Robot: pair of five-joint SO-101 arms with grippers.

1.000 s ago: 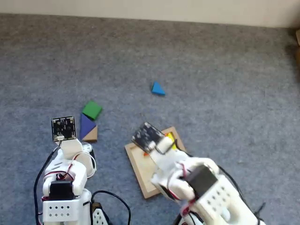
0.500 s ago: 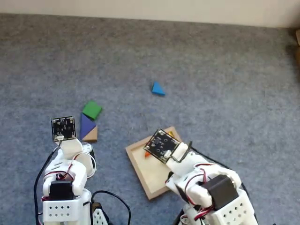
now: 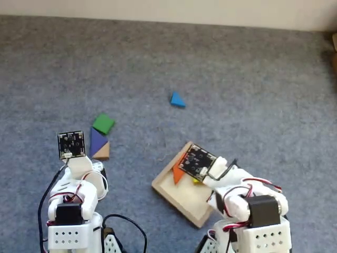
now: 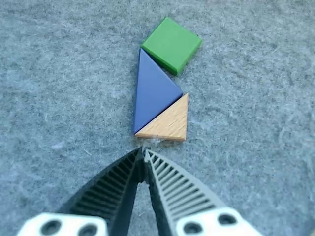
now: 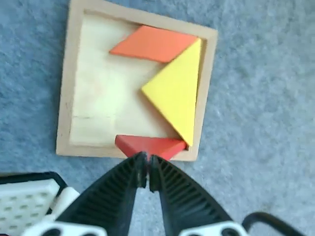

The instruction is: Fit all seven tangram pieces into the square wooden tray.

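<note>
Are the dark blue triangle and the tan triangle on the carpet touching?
Touching. The left wrist view shows the dark blue triangle and tan triangle flush along one edge, no gap.

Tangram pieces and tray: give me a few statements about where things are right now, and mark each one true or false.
1. An orange piece and a yellow triangle lie inside the wooden tray. True.
2. The green square lies in the tray. False: it is on the carpet, beside the dark blue triangle.
3. The left gripper is shut with nothing in it. True.
4. The light blue triangle touches the tray. False: it lies alone on the carpet, apart from it.
5. The right gripper holds the yellow triangle. False: it is shut and empty; the triangle lies in the tray.
</note>
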